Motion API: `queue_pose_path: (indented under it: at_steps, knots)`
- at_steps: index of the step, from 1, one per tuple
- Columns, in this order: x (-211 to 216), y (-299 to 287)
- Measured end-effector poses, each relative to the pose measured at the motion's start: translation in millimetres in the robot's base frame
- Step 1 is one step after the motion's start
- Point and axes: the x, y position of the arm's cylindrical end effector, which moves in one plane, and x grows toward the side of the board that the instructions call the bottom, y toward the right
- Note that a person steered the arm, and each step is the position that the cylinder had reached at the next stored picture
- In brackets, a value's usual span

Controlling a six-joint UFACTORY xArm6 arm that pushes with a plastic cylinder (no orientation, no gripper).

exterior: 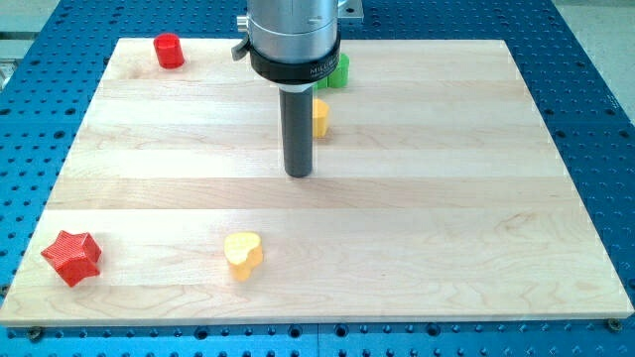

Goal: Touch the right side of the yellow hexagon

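Note:
The yellow hexagon (pixel 320 118) lies at the board's upper middle, mostly hidden behind my rod; only its right part shows. My tip (pixel 300 174) rests on the board just below and slightly left of the hexagon. Whether the rod touches the block cannot be told.
A green block (pixel 339 71) sits behind the rod at the view's top, partly hidden. A red cylinder (pixel 169 51) stands at the top left. A red star (pixel 71 258) lies at the bottom left. A yellow heart (pixel 243 254) lies at the bottom, left of centre. The wooden board (pixel 446 198) sits on a blue perforated table.

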Motion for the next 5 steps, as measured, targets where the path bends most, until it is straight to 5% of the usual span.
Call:
queue_pose_path:
  at_steps: [5]
  knots:
    - [-11,-45]
